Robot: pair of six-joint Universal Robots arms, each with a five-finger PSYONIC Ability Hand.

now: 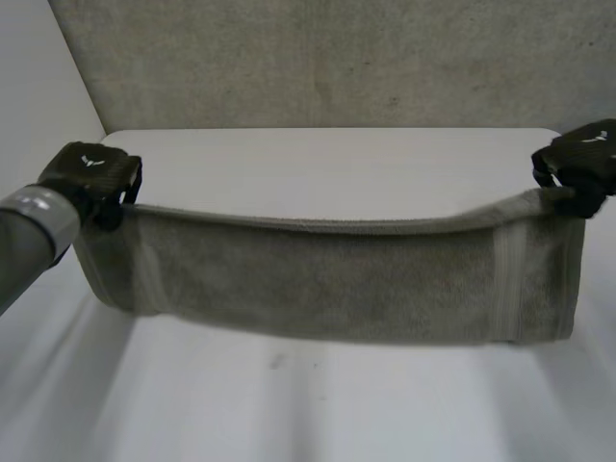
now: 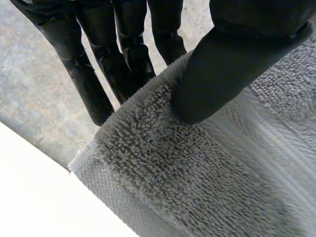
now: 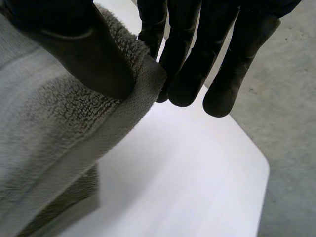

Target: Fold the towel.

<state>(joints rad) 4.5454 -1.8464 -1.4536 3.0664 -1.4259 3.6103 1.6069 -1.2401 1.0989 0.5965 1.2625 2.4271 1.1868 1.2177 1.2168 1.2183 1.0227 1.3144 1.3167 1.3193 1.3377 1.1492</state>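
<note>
Your left hand (image 1: 91,173) and right hand (image 1: 582,159) each pinch an upper corner of the grey towel (image 1: 327,279), which hangs between them over the white table (image 1: 337,159), so hold both level and lay it down evenly.

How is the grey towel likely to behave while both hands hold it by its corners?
Probably floppy: the towel sags between the left hand and the right hand. Its looped pile likely resists slipping from either pinch.

A white table (image 1: 327,159) stands before a mottled grey surface (image 1: 318,58).
</note>
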